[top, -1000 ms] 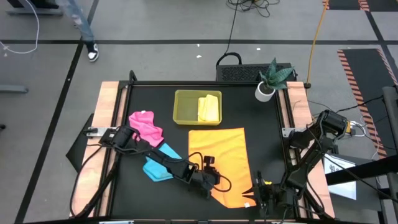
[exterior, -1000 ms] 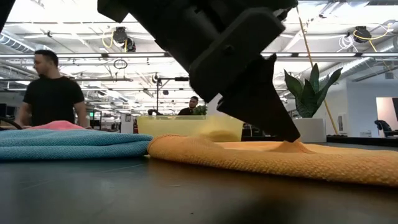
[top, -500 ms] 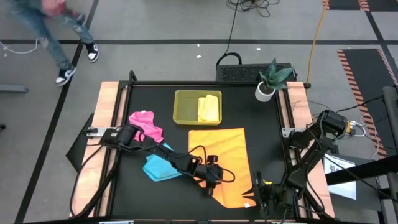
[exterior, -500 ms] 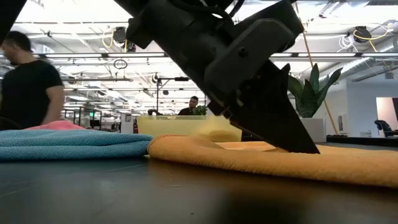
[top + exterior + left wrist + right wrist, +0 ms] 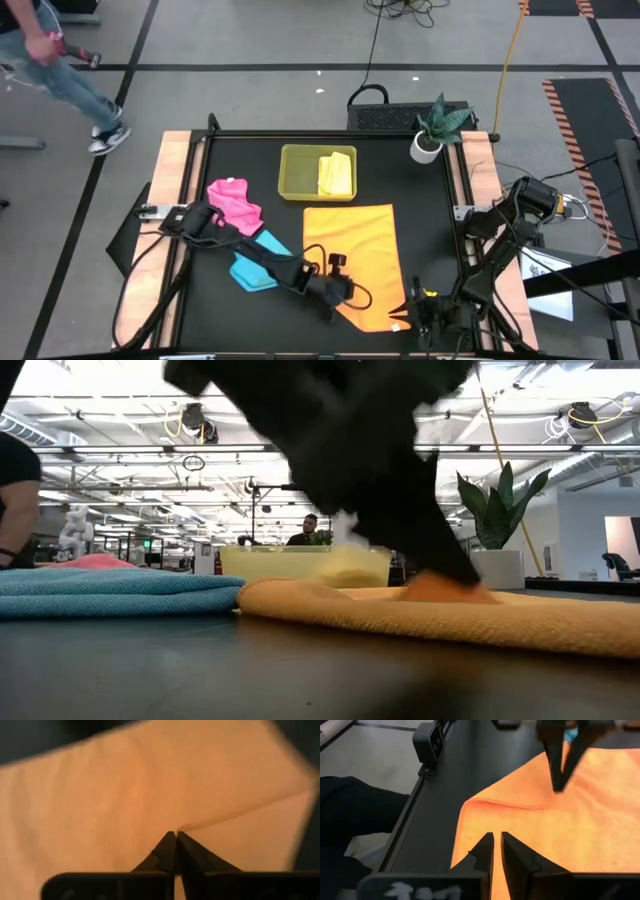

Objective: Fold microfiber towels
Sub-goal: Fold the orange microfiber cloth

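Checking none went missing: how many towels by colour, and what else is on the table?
Orange towel: 1
Pink towel: 1
Blue towel: 1
Yellow towel: 1, in the tray
Tray: 1
Potted plant: 1
Total: 6

Left claw [image 5: 340, 303] closed over the past second, after first opening wider: tips had stood spread half a second back, then met, pinching a small ridge of the orange towel [image 5: 355, 255] near its left edge. Left arm, which had reached further onto the towel half a second ago, drew back toward the worktop's near edge. Person [image 5: 55, 60] beyond the far-left corner walked further left, nearly out of the low view.
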Robot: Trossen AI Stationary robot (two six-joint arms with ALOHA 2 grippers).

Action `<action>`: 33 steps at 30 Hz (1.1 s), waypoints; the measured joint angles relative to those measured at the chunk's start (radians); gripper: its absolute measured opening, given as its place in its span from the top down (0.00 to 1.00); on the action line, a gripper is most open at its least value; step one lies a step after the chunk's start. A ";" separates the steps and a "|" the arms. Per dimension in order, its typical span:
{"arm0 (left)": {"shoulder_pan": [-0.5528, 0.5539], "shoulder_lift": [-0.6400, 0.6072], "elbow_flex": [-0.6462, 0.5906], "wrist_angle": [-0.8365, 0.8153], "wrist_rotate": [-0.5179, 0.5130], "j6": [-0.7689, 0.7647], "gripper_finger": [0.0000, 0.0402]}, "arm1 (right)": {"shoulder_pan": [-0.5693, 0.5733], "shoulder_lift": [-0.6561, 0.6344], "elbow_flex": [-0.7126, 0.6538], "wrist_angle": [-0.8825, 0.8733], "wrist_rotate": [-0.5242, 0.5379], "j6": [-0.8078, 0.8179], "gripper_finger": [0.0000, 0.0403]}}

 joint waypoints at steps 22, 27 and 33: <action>-0.276 -0.102 0.001 -0.047 -0.215 -0.161 0.99 | 0.050 -0.009 -0.068 -0.013 -0.477 -0.303 0.67; -0.280 -0.102 0.001 -0.062 -0.239 -0.210 0.96 | 0.073 0.010 -0.068 -0.017 -0.379 -0.470 0.70; -0.279 -0.102 0.001 -0.079 -0.246 -0.218 0.99 | 0.074 0.055 -0.066 -0.031 -0.304 -0.529 0.77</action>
